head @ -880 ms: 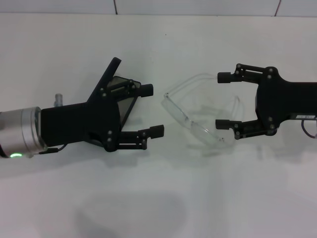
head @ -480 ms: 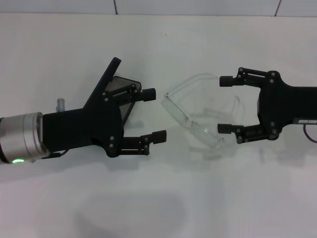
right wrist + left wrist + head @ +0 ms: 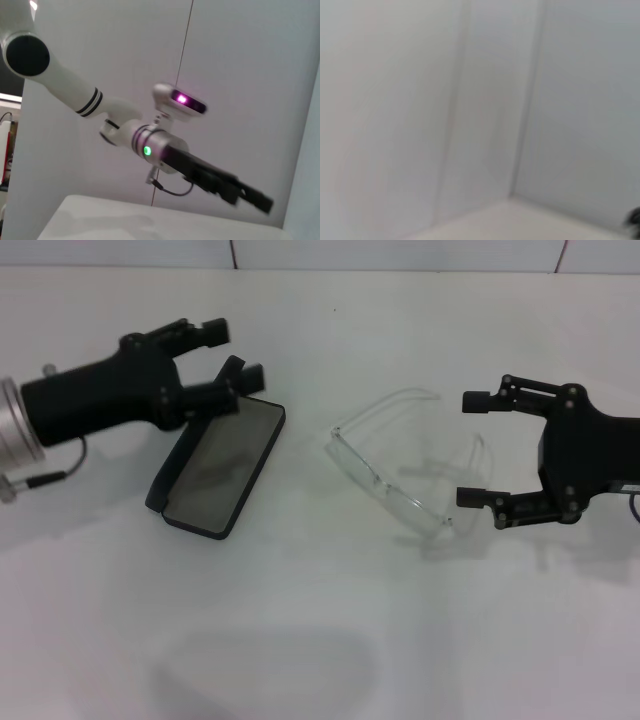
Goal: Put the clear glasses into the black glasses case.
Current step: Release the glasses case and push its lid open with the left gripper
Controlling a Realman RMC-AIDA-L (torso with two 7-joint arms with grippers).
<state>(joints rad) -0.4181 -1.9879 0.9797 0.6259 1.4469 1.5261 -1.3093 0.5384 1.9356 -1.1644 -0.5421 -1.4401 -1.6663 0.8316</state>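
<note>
The left gripper (image 3: 228, 352) has swung up and away toward the far left of the table, and with it gone the black glasses case (image 3: 218, 466) is now in plain sight: it lies open on the white table (image 3: 320, 640), grey lining facing up, its raised black lid running along its left edge. The gripper's tips hover high over the case's far corner, fingers spread and holding nothing. They do not touch the lid.

The clear glasses (image 3: 405, 475) sit where they were a moment ago, on the table between the case and the right arm, near the case but apart from it. The lens front faces the case and the arms reach back toward the right gripper (image 3: 471, 448). That gripper has drawn back slightly to the right. Its fingers stand wide apart, one beyond the glasses' far arm and one near the end of the lens, gripping nothing.

From the right wrist view, only the left arm (image 3: 150, 145) shows, stretched out above the table. The left wrist view gives blank wall.

To my eye the case is now ready to receive, so the opening step looks finished. The glasses remain to be picked up, and the right gripper seems best placed to do it.
</note>
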